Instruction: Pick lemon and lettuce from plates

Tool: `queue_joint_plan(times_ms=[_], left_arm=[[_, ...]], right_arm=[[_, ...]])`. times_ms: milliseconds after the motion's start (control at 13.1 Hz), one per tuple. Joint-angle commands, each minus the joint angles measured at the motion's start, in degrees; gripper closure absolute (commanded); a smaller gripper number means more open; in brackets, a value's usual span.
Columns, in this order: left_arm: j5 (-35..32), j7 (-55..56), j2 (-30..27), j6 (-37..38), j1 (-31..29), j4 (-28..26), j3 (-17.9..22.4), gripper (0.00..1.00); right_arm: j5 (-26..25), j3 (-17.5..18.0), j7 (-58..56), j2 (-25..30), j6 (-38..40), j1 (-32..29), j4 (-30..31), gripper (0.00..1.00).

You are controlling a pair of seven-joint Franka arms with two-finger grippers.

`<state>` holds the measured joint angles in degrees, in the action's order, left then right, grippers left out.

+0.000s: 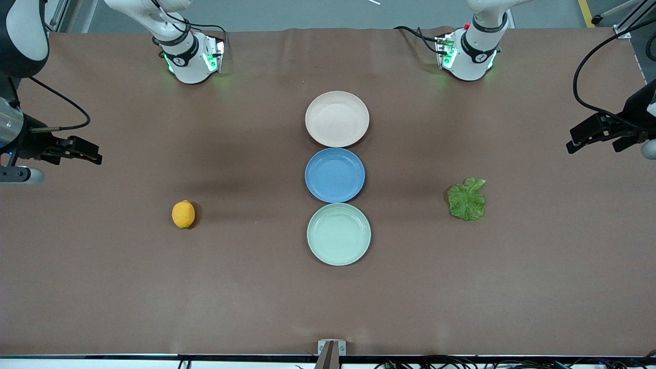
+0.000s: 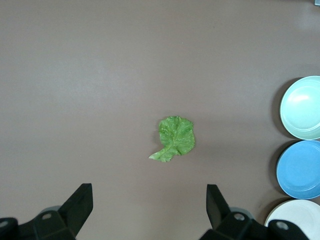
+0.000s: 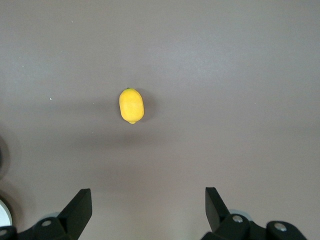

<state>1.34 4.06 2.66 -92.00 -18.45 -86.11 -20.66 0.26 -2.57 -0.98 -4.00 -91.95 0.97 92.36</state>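
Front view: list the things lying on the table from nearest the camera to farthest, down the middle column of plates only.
Mint green plate → blue plate → beige-pink plate. All three are bare; the lemon and lettuce lie on the table toward either end, not on any plate.

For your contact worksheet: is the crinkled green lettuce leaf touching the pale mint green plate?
Apart. The front view shows bare brown table between the lettuce leaf and the mint green plate.

This is a robotics lab: two white robot arm bases [image 1: 190,56] with green indicator lights are bolted at the top of the frame to a table under a brown cloth [image 1: 102,287], loose black cables [image 1: 589,77] at the upper right.
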Motion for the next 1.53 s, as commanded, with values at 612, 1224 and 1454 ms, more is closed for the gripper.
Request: queue_joint_plan(times_ms=[612, 1224, 1454], left_arm=[[0.77, -0.81, -3.01, -1.87, 7.88, -2.49, 6.84, 0.0], [0.77, -0.9, -3.01, -1.69, 15.46, -2.31, 14.6, 0.0], [0.77, -0.81, -2.84, -1.69, 16.86, -2.14, 15.47, 0.0]], right_arm=[[-1.14, 0.11, -0.16, 10.85, -3.94, 0.43, 11.78, 0.0], [-1.23, 0.29, -0.16, 10.85, -4.55, 1.22, 11.79, 0.0], [-1.23, 0.37, -0.07, 10.86, -4.73, 1.22, 11.79, 0.0]])
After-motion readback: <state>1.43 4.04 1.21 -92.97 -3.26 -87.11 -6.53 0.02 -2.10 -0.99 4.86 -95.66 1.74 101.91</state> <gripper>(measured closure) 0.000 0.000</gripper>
